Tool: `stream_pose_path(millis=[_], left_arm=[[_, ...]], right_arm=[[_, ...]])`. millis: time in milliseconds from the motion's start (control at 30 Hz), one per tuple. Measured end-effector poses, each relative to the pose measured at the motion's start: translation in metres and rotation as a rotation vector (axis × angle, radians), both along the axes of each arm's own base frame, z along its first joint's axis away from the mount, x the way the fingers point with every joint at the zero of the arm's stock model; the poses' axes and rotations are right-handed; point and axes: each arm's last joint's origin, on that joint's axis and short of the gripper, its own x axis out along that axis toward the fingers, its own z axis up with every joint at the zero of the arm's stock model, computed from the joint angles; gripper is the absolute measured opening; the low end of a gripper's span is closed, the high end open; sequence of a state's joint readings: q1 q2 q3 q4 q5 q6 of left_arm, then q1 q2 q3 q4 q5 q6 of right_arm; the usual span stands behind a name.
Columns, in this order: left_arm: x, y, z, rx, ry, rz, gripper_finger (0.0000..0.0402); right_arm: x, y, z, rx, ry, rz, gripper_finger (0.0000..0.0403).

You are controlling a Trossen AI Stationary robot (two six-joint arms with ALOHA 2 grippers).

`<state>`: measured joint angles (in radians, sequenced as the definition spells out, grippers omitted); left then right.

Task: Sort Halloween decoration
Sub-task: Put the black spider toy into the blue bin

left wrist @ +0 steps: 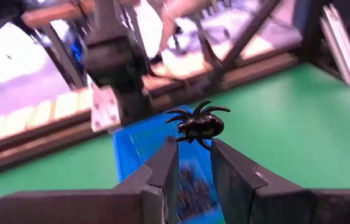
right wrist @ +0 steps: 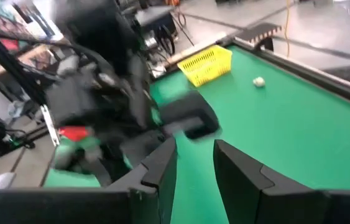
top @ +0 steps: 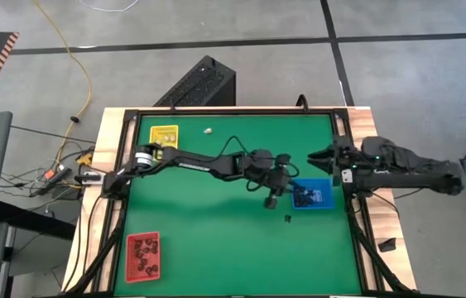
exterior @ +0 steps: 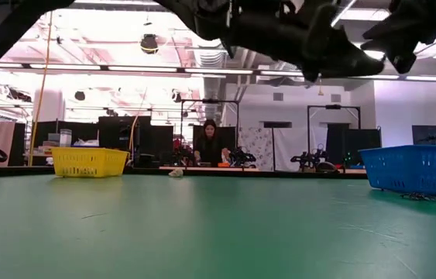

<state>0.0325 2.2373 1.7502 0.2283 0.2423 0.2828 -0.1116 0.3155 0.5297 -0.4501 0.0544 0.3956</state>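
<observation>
You have a black spider [left wrist: 198, 124] pinched at the tips of the left gripper [left wrist: 193, 163], its legs splayed above the two dark fingers [left wrist: 163, 168], which stand narrow on its body. In the left wrist view it sits at the frame's centre, directly over the blue tray [left wrist: 138, 140]. That placement makes sense: the tray already holds dark trinkets, so the black ones seem to go there, and you are carrying this one to the drop point.

In the high view the left gripper [top: 274, 184] sits right of centre, just beside the blue tray [top: 322, 199] at its left edge. One small black trinket [top: 287, 218] lies on the green bench [top: 216, 240] just below the tray, so it likely still waits its turn.

Further out, a whitish trinket [top: 208, 131] lies alone near the upper middle of the high view, close to the yellow tray [top: 165, 136] at upper left; pale pieces probably belong there. The red tray [top: 143, 255] at lower left also carries dark pieces.

The right gripper [top: 315, 156] hovers at the bench's right edge, just above the blue tray, holding nothing; in its wrist view its fingers [right wrist: 162, 163] stand part-open with a clear gap. It is still on the move.

Judging from this, your next move calls for easing the spider over the tray's interior before letting go, since a release at the rim could drop it onto the bench.
</observation>
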Motion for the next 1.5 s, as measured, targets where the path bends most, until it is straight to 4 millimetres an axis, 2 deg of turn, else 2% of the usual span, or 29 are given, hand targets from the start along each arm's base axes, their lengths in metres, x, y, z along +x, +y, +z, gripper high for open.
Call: stream_pose_path(millis=[167,267,367,667,800,867,967,1033,1133,1200,1267,1333,1433,1500], left_arm=[[0.014,0.003,-0.035,-0.055,-0.048,0.038,0.0074],[0.017,0.003,-0.048,-0.052,-0.051,0.053,0.0080],[0.018,0.000,-0.050,-0.016,-0.057,0.047,0.0098],[0.018,-0.003,-0.047,-0.005,-0.074,0.064,0.0190],[0.005,0.004,-0.028,0.068,0.086,0.115,0.0209],[-0.012,0.005,-0.001,0.131,0.186,0.121,0.0209],[-0.049,0.006,0.045,0.237,0.321,0.167,0.0202],[-0.079,0.008,0.056,0.295,0.458,0.226,0.0196],[-0.127,0.011,0.048,0.314,0.626,0.317,0.0187],[-0.162,0.012,0.052,0.300,0.622,0.397,0.0183],[-0.198,0.011,0.060,0.265,0.545,0.475,0.0181],[-0.229,0.006,0.055,0.209,0.473,0.503,0.0179],[-0.267,-0.002,0.038,0.125,0.323,0.470,0.0179],[-0.287,-0.007,0.037,0.066,0.137,0.434,0.0179]], right_arm=[[-0.011,0.001,0.006,-0.017,-0.085,0.002,0.0136],[-0.012,0.001,0.006,-0.017,-0.087,0.004,0.0136],[-0.010,0.001,0.006,-0.018,-0.084,0.005,0.0136],[-0.001,0.000,0.005,-0.006,-0.053,0.003,0.0137],[0.000,0.001,0.004,0.025,-0.047,0.011,0.0136],[0.000,0.002,0.004,0.045,-0.052,0.032,0.0136],[0.002,0.006,0.003,0.058,-0.040,0.076,0.0136],[0.009,0.010,0.002,0.074,-0.014,0.111,0.0136],[0.027,0.017,-0.002,0.079,0.033,0.175,0.0136],[0.043,0.025,-0.006,0.074,0.062,0.224,0.0136],[0.060,0.034,-0.011,0.071,0.096,0.274,0.0136],[0.073,0.044,-0.018,0.072,0.164,0.319,0.0136],[0.094,0.059,-0.024,0.109,0.266,0.333,0.0136],[0.108,0.067,-0.025,0.141,0.341,0.325,0.0136]])
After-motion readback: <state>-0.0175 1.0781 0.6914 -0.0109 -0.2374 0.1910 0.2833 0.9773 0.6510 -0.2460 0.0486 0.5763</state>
